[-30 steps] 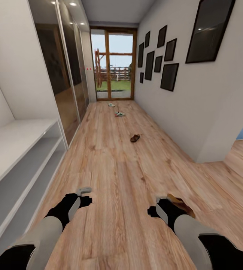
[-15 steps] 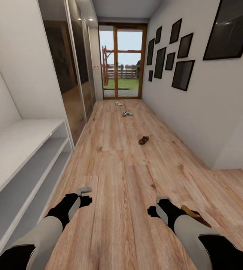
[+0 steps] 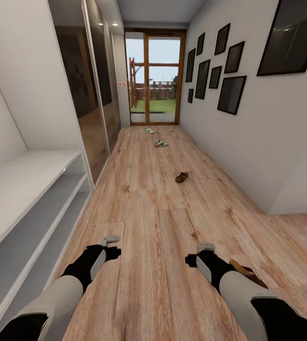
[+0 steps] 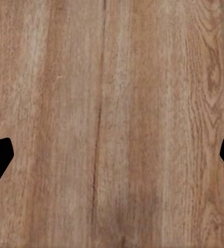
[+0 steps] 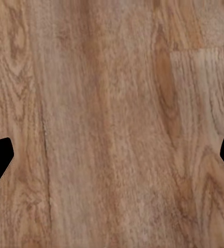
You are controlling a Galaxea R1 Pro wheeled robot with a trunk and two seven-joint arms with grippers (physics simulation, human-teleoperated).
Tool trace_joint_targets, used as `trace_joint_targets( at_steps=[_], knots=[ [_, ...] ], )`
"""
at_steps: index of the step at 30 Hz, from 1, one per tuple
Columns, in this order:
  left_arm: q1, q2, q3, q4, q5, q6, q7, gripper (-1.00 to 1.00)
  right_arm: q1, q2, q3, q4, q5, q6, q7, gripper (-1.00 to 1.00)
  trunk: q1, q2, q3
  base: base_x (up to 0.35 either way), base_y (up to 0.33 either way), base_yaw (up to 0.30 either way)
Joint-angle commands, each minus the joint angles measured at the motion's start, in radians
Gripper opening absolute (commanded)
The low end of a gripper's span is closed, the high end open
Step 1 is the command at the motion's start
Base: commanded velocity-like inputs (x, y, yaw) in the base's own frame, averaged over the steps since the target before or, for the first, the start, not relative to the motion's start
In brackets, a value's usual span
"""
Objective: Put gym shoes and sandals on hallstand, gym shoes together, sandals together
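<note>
While both grippers, left gripper (image 3: 109, 239) and right gripper (image 3: 205, 246), hang open and empty, nearest sandal (image 3: 248, 273) needs reaching first.

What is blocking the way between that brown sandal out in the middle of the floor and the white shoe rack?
Nothing visible. The sandal lies on bare corridor floor, and only open planks run from it to the hallstand on the left wall. Both gym shoes lie farther off, toward the glass door.
</note>
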Motion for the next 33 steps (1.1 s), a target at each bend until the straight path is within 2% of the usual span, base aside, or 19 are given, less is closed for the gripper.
trace_joint_targets(
  at_steps=[1,7,17,29,33],
  knots=[
    [0.0,0.0,0.0,-0.006,0.0,0.0,0.0,1.0,0.0,0.0,0.0,-0.006,0.0,0.0,0.0,1.0,0.0,0.0,0.0,0.0,0.0,0.0],
    [0.0,0.0,0.0,-0.04,0.0,0.0,0.0,1.0,0.0,0.0,0.0,-0.04,0.0,0.0,0.0,1.0,0.0,0.0,0.0,0.0,0.0,0.0],
    [0.0,0.0,0.0,-0.094,0.0,0.0,0.0,1.0,0.0,0.0,0.0,-0.041,0.0,0.0,0.0,1.0,0.0,0.0,0.0,0.0,0.0,0.0],
    [0.0,-0.001,0.0,-0.097,0.0,0.001,0.0,1.0,-0.001,0.0,0.0,-0.04,0.0,0.0,0.0,1.0,0.0,0.0,0.0,0.002,0.0,0.0],
    [0.023,-0.006,0.017,-0.118,0.0,0.0,0.001,1.0,0.01,0.0,-0.007,-0.019,-0.004,-0.016,0.0,1.0,0.0,0.0,0.0,0.138,0.0,0.0]
  ],
)
